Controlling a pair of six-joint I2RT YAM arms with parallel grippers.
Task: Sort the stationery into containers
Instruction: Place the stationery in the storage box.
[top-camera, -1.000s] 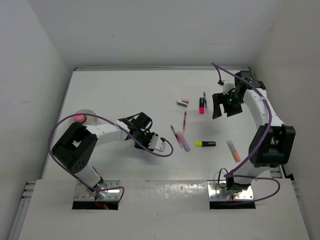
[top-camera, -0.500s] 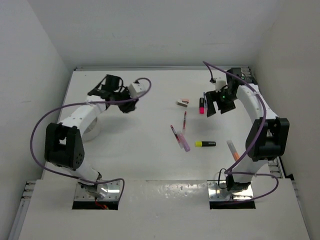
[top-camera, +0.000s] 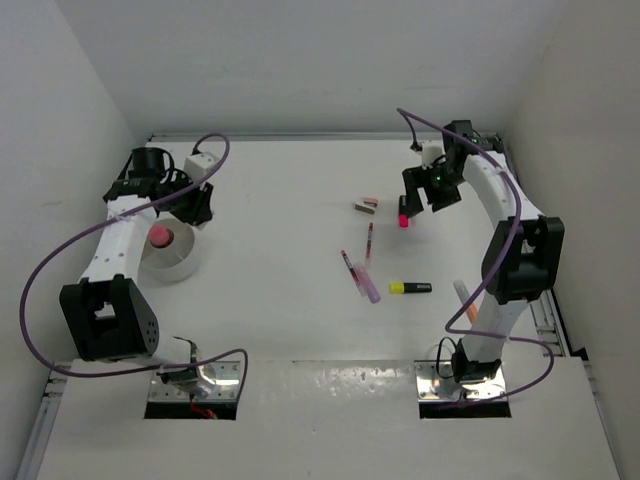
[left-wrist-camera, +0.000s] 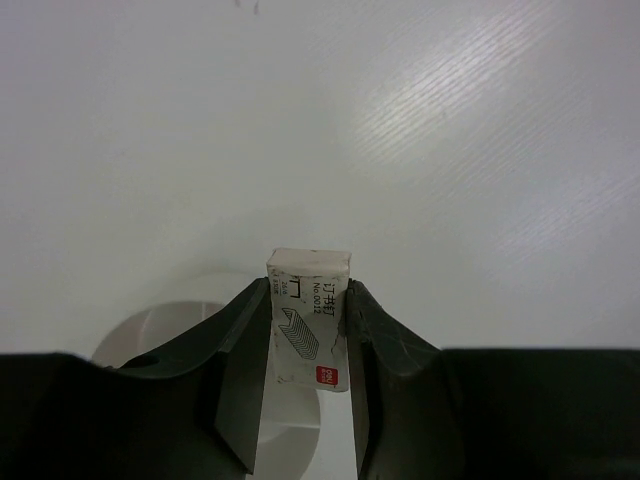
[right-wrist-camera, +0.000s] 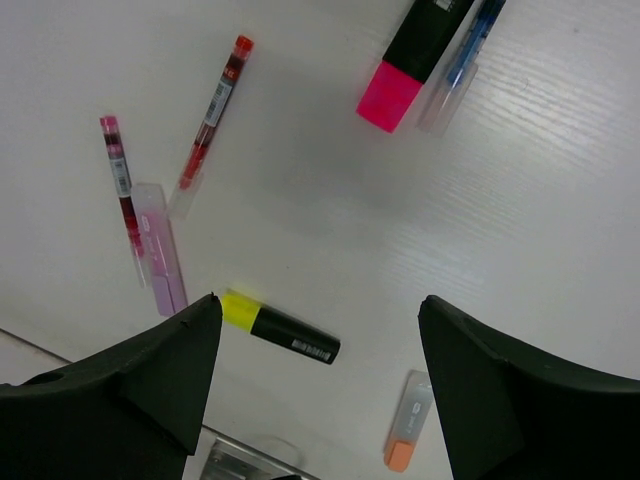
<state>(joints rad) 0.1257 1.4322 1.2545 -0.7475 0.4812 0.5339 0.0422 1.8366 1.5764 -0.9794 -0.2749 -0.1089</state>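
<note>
From above, the left gripper (top-camera: 192, 205) hangs at the table's (top-camera: 280, 190) far left corner, over the far rim of the round dish (top-camera: 185, 262), which holds a pink item (top-camera: 158, 236). The right gripper (top-camera: 425, 192) hovers near the far right corner, just beside a pink highlighter (top-camera: 404, 213). A yellow-black highlighter (top-camera: 410, 288) lies mid-table. In the left wrist view, the fingers (left-wrist-camera: 245, 330) pinch a small white block (left-wrist-camera: 310, 320) with printed sides, upright, above the dish's edge. In the right wrist view, the fingers (right-wrist-camera: 160, 365) are spread wide with nothing between them. Below them lie a red pen (right-wrist-camera: 212, 110), a pink pen (right-wrist-camera: 122, 195), a blue pen (right-wrist-camera: 465, 60) touching the pink highlighter, and an orange highlighter (right-wrist-camera: 405, 435).
</note>
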